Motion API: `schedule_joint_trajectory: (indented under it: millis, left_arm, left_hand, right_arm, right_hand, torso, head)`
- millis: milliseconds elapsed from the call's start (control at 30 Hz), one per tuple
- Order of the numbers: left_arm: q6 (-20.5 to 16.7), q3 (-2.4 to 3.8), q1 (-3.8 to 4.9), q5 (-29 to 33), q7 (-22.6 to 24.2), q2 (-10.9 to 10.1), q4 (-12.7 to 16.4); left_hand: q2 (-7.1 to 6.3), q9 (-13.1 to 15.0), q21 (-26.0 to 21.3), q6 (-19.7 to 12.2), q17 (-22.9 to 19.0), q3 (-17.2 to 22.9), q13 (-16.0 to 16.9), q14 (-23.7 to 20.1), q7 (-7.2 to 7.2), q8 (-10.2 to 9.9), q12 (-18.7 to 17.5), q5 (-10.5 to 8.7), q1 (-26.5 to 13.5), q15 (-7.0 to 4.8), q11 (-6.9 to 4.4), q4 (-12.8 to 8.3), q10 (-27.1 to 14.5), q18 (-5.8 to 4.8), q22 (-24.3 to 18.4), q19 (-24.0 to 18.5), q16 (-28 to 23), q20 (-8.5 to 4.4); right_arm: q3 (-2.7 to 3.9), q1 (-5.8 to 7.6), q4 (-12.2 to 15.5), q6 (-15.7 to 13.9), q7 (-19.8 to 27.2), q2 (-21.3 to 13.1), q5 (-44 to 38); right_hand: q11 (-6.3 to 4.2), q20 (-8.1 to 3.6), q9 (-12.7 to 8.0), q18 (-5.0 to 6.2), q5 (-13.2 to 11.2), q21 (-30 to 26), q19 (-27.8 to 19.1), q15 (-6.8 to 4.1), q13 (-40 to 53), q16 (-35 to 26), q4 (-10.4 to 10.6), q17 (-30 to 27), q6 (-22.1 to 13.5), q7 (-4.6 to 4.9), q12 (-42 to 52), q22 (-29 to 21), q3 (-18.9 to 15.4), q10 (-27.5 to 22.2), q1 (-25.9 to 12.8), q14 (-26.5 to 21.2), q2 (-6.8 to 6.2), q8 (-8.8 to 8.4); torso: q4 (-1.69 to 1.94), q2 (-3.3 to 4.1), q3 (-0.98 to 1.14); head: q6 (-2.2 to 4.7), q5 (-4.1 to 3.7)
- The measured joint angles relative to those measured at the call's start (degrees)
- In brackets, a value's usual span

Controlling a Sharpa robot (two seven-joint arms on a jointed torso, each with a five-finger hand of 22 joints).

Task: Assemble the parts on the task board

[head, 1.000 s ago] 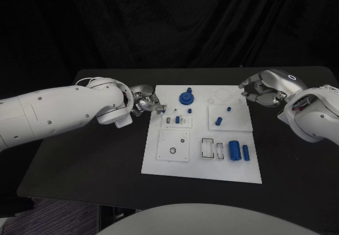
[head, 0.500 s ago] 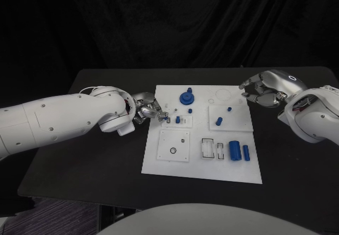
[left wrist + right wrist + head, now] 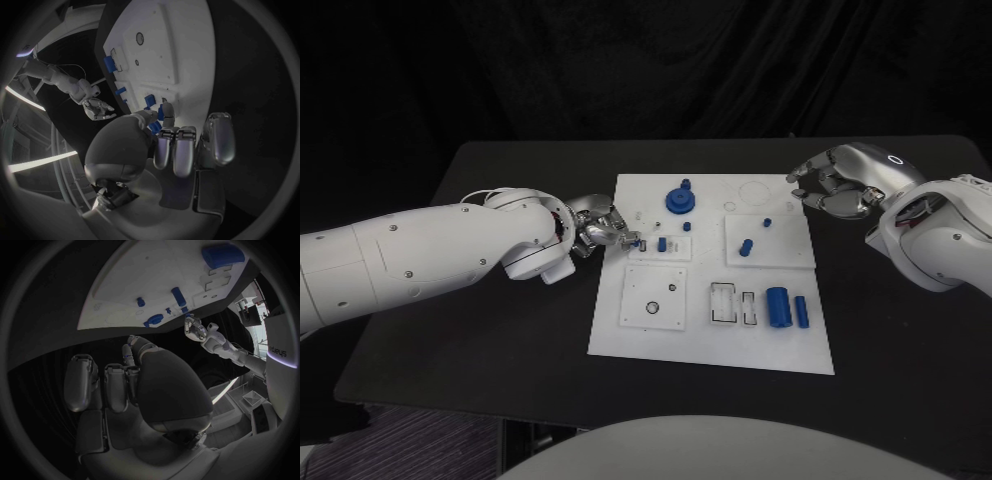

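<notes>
So our left arm comes in low across the black table [image 3: 488, 330] with the left hand [image 3: 600, 229] parked right at the left edge of the task board [image 3: 711, 345], fingers pointing in over the small upper-left plate. In the left wrist view the fingers [image 3: 176, 150] are curled in fairly tight, and there's a small blue part [image 3: 160, 114] right at the fingertips; it looks pinched between thumb and a finger, but we can't tell for sure that it's actually gripped and not just touched. Our right arm bends in from the right, with the right hand [image 3: 837, 187] hovering just off the board's upper right corner, over bare table, not touching the board. Its fingers are curled in on nothing, as far as the right wrist view shows [image 3: 119, 385]. Room-wise, there's plenty of open table left of the board and in front of it, less on the right side where the forearm sits. On the board itself, the blue knob piece [image 3: 681, 198] stands near the top middle, a small blue peg [image 3: 747, 246] lies on the upper right plate, and two bigger blue cylinders [image 3: 779, 306] lie side by side lower right.
</notes>
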Motion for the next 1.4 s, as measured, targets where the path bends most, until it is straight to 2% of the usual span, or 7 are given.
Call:
schedule_joint_trajectory:
  millis: [433, 467, 600, 767, 933, 1233, 1400]
  left_arm:
    - [-1.59, 0.0, -1.39, 0.25, 3.16, 0.44, -1.68]
    - [-1.68, 0.0, -1.42, 0.3, 3.35, 0.48, -1.76]
    - [-2.0, 0.0, -1.48, 0.45, 4.09, 0.6, -2.2]
    - [-2.36, 0.01, -1.63, 0.88, 4.94, 0.84, -3.12]
    - [-2.77, 0.01, -1.65, 1.56, 5.77, 0.9, -3.53]
    - [-3.22, 0.01, -1.68, 2.43, 7.1, 1.1, -4.13]
    - [-3.36, 0.01, -1.69, 2.66, 7.62, 1.34, -4.63]
  left_hand:
    - [0.14, -0.22, -0.46, -0.41, 0.0, 0.87, 0.0, 0.0, 0.02, -0.22, 0.0, 0.45, -1.8, 0.0, 0.0, -0.87, 0.0, 0.0, 0.0, -0.35, 0.0, -0.07]
    - [0.44, -0.22, -0.54, -0.42, 0.0, 0.87, 0.0, 0.0, 0.02, -0.45, 0.0, 0.45, -2.1, 0.0, 0.0, -0.87, 0.0, 0.0, 0.0, -0.35, 0.0, -0.07]
    - [0.22, -0.26, -0.54, -0.42, 0.0, 0.97, 0.0, 0.0, 0.02, -0.45, 0.0, 0.45, -2.33, 0.0, 0.01, -0.96, 0.0, 0.0, 0.0, -0.35, 0.0, -0.07]
    - [0.07, -0.28, -0.78, -0.44, 0.0, 2.48, 0.0, 0.0, 0.06, -0.44, 0.0, 2.36, -3.68, 0.01, 0.01, -1.83, 0.0, 0.0, 0.0, -0.52, 0.0, 0.11]
    - [0.3, -0.28, -0.78, -0.5, 0.0, 2.62, 0.0, 0.0, 0.14, -0.44, 0.0, 2.41, -3.91, 0.01, 0.01, -1.81, 0.0, 0.0, 0.0, -0.53, 0.0, 0.11]
    - [-0.53, -0.03, -0.97, -0.49, 0.0, 5.47, 0.0, 0.0, 0.35, -0.67, 0.0, 2.69, -5.2, 0.01, 0.01, -3.7, 0.0, 0.0, 0.0, -0.52, 0.0, 0.11]
    - [-0.61, -0.02, -0.97, -0.49, 0.0, 6.03, 0.0, 0.0, 0.36, -0.67, 0.0, 3.12, -6.18, 0.01, 0.01, -3.47, 0.0, 0.0, 0.0, -0.52, 0.0, 0.11]
  right_arm:
    - [0.0, -0.05, 0.07, -0.07, 0.07, -0.07, 0.16]
    - [0.0, -0.06, 0.07, -0.08, 0.07, -0.08, 0.16]
    - [0.0, -0.11, 0.07, -0.09, 0.07, -0.1, 0.2]
    - [0.02, -0.15, 0.07, -0.09, 0.08, -0.05, 0.22]
    - [0.01, -0.17, 0.07, -0.1, 0.09, -0.03, 0.23]
    - [0.0, -0.22, 0.05, -0.11, 0.1, -0.07, 0.25]
    - [0.0, -0.25, 0.05, -0.12, 0.12, -0.03, 0.26]
  right_hand:
    - [0.0, 0.0, 0.01, 0.0, 0.0, 0.0, 0.0, 0.0, 0.0, 0.0, 0.0, 0.0, 0.0, 0.0, -0.1, 0.0, 0.0, 0.0, 0.0, 0.0, 0.0, 0.0]
    - [0.0, 0.0, 0.01, 0.0, 0.0, 0.0, 0.0, 0.0, 0.0, 0.0, 0.0, 0.0, 0.0, 0.0, -0.1, 0.0, 0.0, 0.0, 0.0, 0.0, 0.0, 0.0]
    - [0.0, 0.0, 0.01, 0.0, 0.0, 0.0, 0.0, 0.0, 0.0, 0.0, 0.0, 0.0, 0.0, 0.0, -0.1, 0.0, 0.0, 0.0, 0.0, 0.0, 0.0, 0.0]
    - [0.0, 0.0, -0.05, 0.0, 0.0, 0.0, 0.0, 0.0, 0.0, 0.0, -0.23, 0.0, 0.0, 0.0, -0.09, 0.0, 0.23, 0.0, 0.0, 0.0, -0.01, -0.21]
    - [0.0, 0.0, -0.05, 0.0, 0.0, 0.0, 0.0, 0.0, 0.0, 0.0, -0.23, 0.0, 0.0, 0.0, -0.09, 0.0, 0.23, 0.0, 0.01, 0.0, -0.01, -0.22]
    - [0.0, 0.0, -0.04, 0.0, 0.0, 0.0, 0.0, 0.0, 0.0, 0.0, -0.23, 0.0, 0.0, 0.0, -0.05, 0.04, 0.23, 0.0, 0.01, 0.0, -0.01, -0.21]
    - [0.0, 0.0, -0.04, 0.0, 0.23, 0.0, 0.0, 0.0, 0.0, 0.0, -0.23, 0.0, 0.0, 0.0, 0.01, 0.04, 0.23, 0.0, 0.01, 0.0, -0.01, -0.21]
  torso:
    - [0.02, 0.01, -0.01]
    - [0.02, 0.01, -0.01]
    - [0.03, 0.02, -0.01]
    - [0.03, 0.02, -0.01]
    - [0.03, 0.02, -0.01]
    - [0.03, 0.02, -0.01]
    - [0.03, 0.02, -0.02]
  head:
    - [0.0, -0.22]
    - [0.0, -0.22]
    - [0.0, -0.25]
    - [0.0, -0.37]
    - [0.0, -0.45]
    - [0.0, -0.64]
    - [0.0, -0.63]
